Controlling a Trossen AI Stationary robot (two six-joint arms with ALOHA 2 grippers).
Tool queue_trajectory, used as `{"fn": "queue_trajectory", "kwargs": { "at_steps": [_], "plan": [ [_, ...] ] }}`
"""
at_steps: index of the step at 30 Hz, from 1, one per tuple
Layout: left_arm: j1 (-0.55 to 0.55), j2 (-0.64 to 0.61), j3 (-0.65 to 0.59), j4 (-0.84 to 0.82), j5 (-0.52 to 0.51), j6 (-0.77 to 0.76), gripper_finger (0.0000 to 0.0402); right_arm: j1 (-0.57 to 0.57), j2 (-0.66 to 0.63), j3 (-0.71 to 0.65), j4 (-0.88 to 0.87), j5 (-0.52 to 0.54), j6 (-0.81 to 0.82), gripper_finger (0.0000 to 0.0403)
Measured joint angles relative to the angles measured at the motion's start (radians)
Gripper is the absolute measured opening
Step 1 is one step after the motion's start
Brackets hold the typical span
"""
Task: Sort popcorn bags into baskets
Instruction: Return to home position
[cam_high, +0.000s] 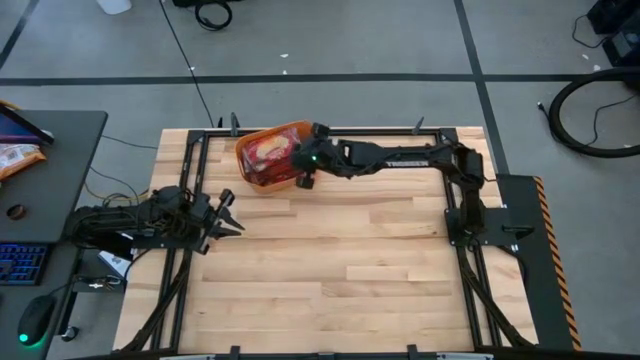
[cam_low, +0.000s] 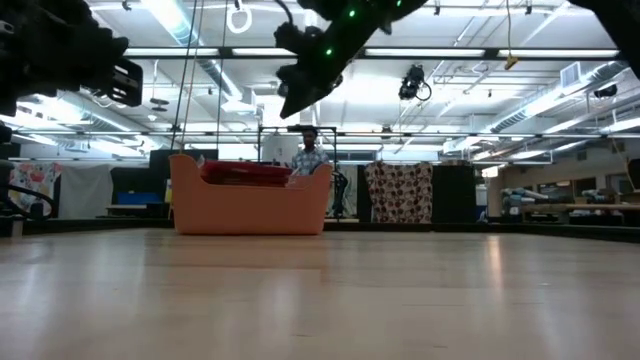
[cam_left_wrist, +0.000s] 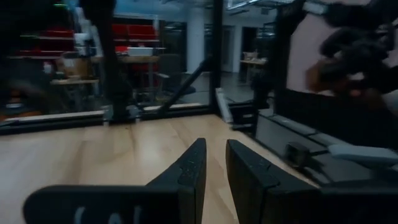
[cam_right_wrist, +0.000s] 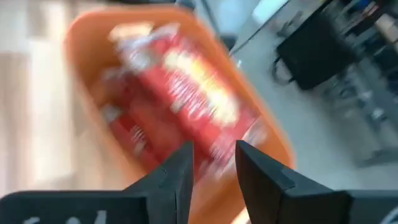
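The orange basket (cam_high: 268, 157) stands on the table near its far edge, left of the middle. Several red popcorn bags with cream-yellow labels (cam_high: 272, 152) lie piled inside it; in the low view they (cam_low: 245, 172) rise just above the rim (cam_low: 250, 205). My right gripper (cam_high: 302, 168) hovers above the basket's right end, open and empty; its wrist view looks down on the bags (cam_right_wrist: 193, 99) between its fingers (cam_right_wrist: 214, 165). My left gripper (cam_high: 230, 214) waits near the table's left edge, nearly shut and empty, and its own view (cam_left_wrist: 214, 165) shows only bare wood ahead.
The wooden tabletop (cam_high: 340, 270) shows no loose bags. A dark frame (cam_high: 320, 130) runs round the table's edges. A side desk at the left holds a crinkly orange packet (cam_high: 18, 155), a keyboard and a mouse. A person (cam_low: 310, 155) stands far behind the basket.
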Motion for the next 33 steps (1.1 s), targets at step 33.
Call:
{"fn": "queue_trajectory", "kwargs": {
  "at_steps": [33],
  "plan": [
    [0.001,-0.001,0.0,-0.023,-0.377,0.044,0.0066,0.106,-0.46,-0.782,0.324,-0.03,0.474,0.0123]
  ]
}}
